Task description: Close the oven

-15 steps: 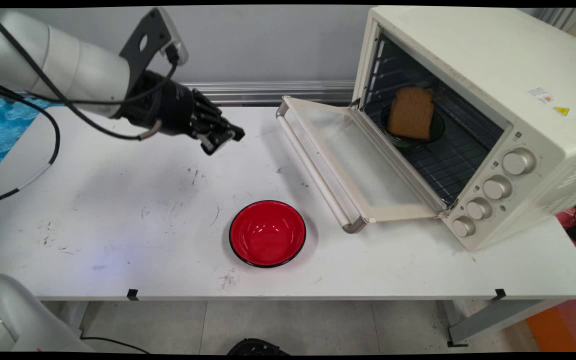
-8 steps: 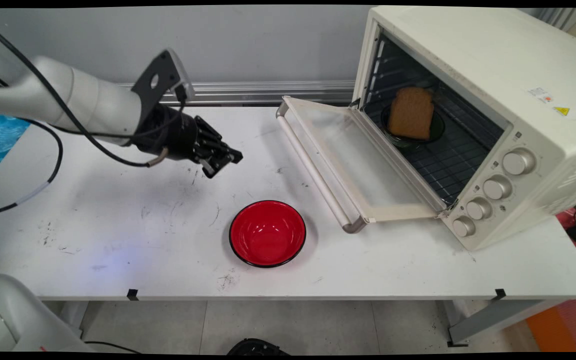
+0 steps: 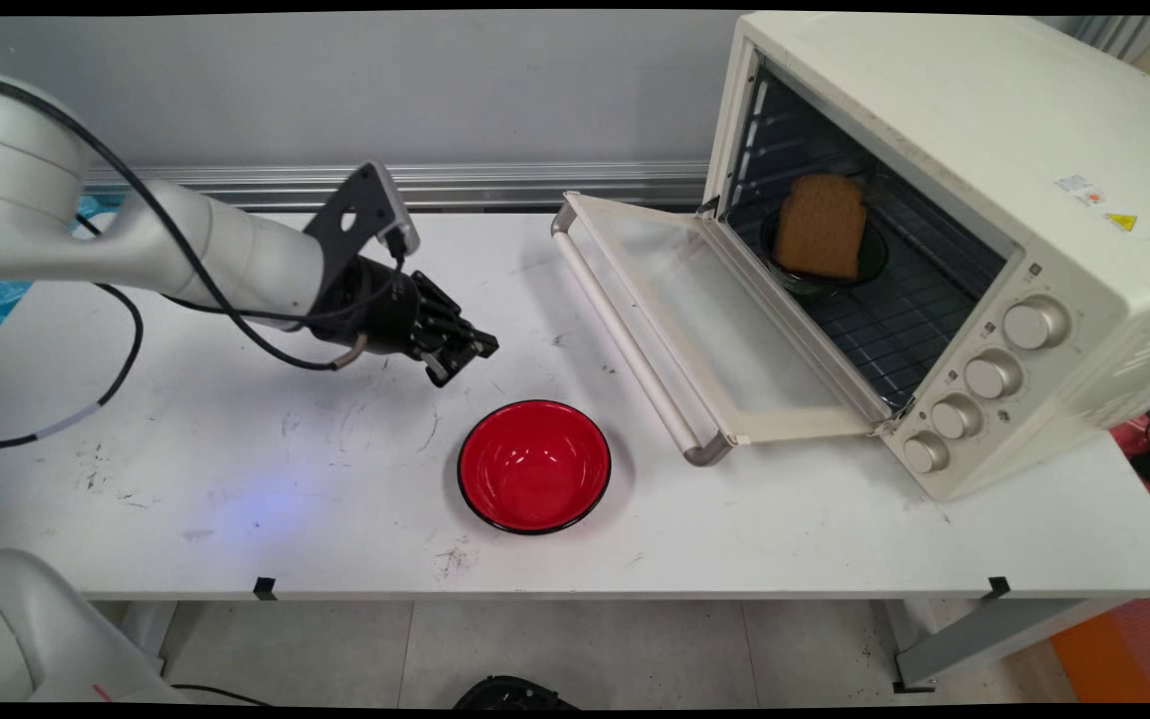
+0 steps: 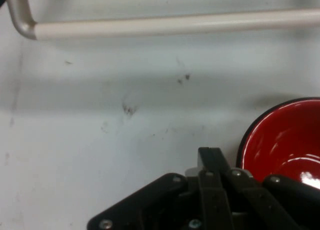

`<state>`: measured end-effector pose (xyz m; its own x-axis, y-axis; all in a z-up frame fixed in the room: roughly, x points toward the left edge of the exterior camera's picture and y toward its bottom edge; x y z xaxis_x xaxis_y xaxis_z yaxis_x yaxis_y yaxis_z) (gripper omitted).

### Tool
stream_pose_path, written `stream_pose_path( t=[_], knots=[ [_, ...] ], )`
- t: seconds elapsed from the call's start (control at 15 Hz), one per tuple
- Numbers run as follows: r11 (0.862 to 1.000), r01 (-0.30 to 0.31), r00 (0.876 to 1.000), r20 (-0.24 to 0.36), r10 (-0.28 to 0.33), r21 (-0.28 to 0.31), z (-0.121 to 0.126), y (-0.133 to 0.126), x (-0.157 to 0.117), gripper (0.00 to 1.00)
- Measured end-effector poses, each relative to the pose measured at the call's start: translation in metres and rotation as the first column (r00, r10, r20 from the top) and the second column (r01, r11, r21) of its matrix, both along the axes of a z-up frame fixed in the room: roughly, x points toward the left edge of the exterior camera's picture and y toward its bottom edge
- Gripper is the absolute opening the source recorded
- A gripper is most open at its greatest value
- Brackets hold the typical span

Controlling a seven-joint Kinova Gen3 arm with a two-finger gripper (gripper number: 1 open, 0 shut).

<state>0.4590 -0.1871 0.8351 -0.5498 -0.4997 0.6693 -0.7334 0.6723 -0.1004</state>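
Hovering: the black end effector [image 3: 463,356] hangs low over the white table [image 3: 236,479], pointing toward the picture's right, just up and left of the red bowl [image 3: 534,465].
End effector state: its two fingers are pressed together with nothing between them; in the hand view they rise from the bottom edge as one closed black stack [image 4: 212,190].
Bowl: red inside with a black rim, upright and holding nothing, apart from the end effector; in the hand view only its left part shows at the right edge [image 4: 285,140], the rest cut off.
Oven: a cream toaster oven [image 3: 984,200] stands on the table's right side, turned at an angle, its glass door [image 3: 725,320] dropped fully open and resting toward the table.
Door handle: a pale bar [image 3: 625,345] along the door's outer edge; it crosses the top of the hand view [image 4: 165,25], its right end cut off.
Inside the oven: a slice of brown toast [image 3: 820,227] leans on a dark dish [image 3: 872,262] on the wire rack; most of the dish is hidden behind the toast.
Knobs: four round knobs [image 3: 992,376] run down the oven's front panel; their markings are too small to read.
Cables: black cables [image 3: 116,330] hang from the arm.
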Motion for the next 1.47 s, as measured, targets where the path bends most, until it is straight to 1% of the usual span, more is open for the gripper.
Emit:
stream_pose_path(
  t=[0.4,0.73,1.13,1.47],
  knots=[
    [1.000,0.008,1.000,-0.024,-0.008,-0.012,-0.030,-0.019,-0.004,0.00],
    [0.999,0.011,0.999,-0.049,-0.013,-0.030,-0.049,-0.034,-0.011,0.00],
    [0.998,0.015,0.997,-0.079,-0.019,-0.058,-0.067,-0.055,-0.022,0.00],
    [0.997,0.014,0.995,-0.099,-0.022,-0.076,-0.076,-0.069,-0.031,0.00]
  ],
)
